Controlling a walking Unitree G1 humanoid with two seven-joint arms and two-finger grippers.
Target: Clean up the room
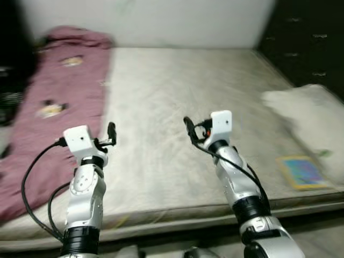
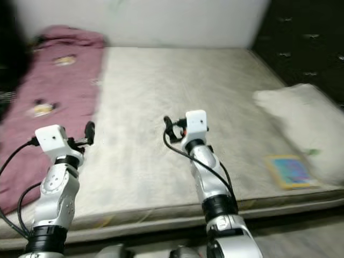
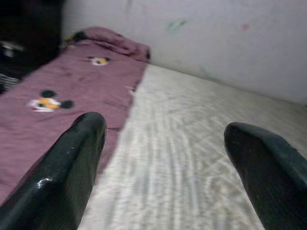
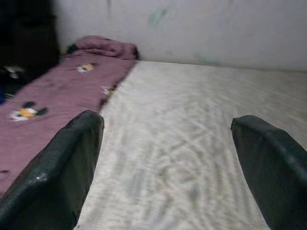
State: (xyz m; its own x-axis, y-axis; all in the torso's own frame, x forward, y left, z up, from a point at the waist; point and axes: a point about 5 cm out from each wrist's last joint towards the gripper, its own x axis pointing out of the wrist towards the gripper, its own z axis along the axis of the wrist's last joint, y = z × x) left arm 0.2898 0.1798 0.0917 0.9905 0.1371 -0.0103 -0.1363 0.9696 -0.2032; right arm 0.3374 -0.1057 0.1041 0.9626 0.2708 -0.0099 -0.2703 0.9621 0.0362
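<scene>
A pale mattress point(image 1: 177, 86) lies on the floor against a white wall. A maroon blanket point(image 1: 59, 97) with cartoon mouse prints covers its left strip and is bunched at the far end. On the right edge of the mattress rests a white pillow point(image 1: 309, 110), with a colourful flat book point(image 1: 302, 171) in front of it. My left gripper point(image 1: 111, 132) is raised over the front of the mattress beside the blanket's edge, open and empty. My right gripper point(image 1: 189, 128) hovers over the middle front, also open with nothing between its fingers point(image 4: 57, 172).
Dark furniture point(image 1: 306, 37) stands to the right of the mattress. Dark, blurred things point(image 1: 11, 80) stand at the far left beside the blanket. The mattress's front edge point(image 1: 177, 215) runs just ahead of my arms.
</scene>
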